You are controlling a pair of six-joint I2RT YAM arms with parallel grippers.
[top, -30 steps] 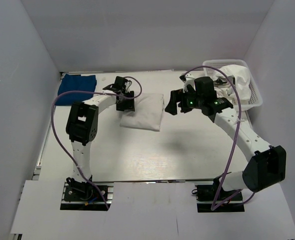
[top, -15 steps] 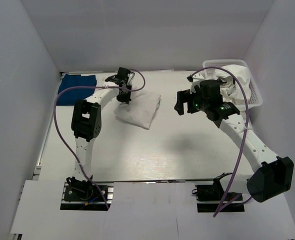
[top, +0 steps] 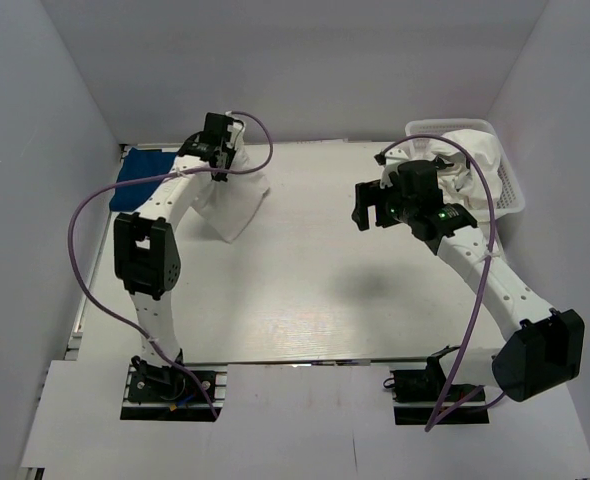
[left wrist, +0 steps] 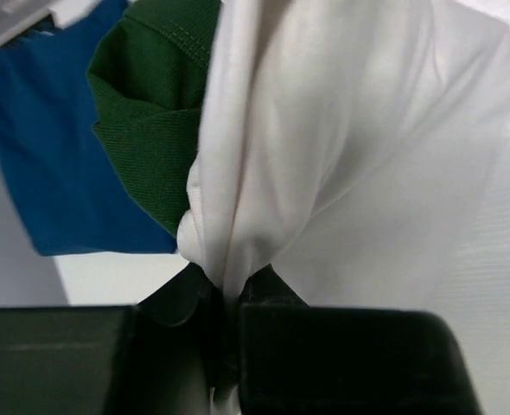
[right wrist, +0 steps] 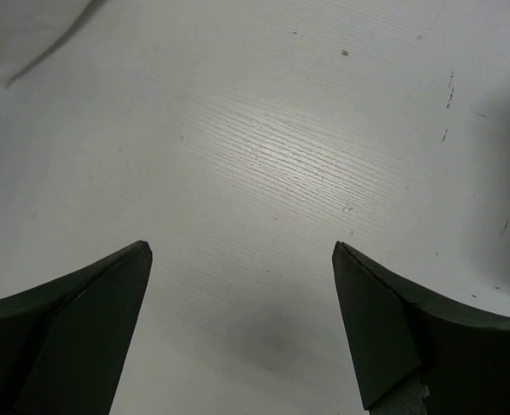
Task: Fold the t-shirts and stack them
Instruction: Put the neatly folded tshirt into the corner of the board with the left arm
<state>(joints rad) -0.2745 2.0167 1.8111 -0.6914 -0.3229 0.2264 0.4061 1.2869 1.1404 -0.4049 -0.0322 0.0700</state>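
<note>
Pinching bunched white tee [left wrist: 324,156] between clamped fingers, left gripper [left wrist: 225,298] holds it far left beside blue tee [top: 140,172]; right gripper [right wrist: 240,251] hangs empty, fingers apart.

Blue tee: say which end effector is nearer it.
Left. The left end effector, clamped on the white tee, is just beside the blue tee; the right end effector hangs open far across the table.

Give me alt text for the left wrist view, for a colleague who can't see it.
The left end effector is shut on a bunched fold of the white tee. Its dark green sleeve bulges at frame left, with the blue tee on the table beyond.
</note>
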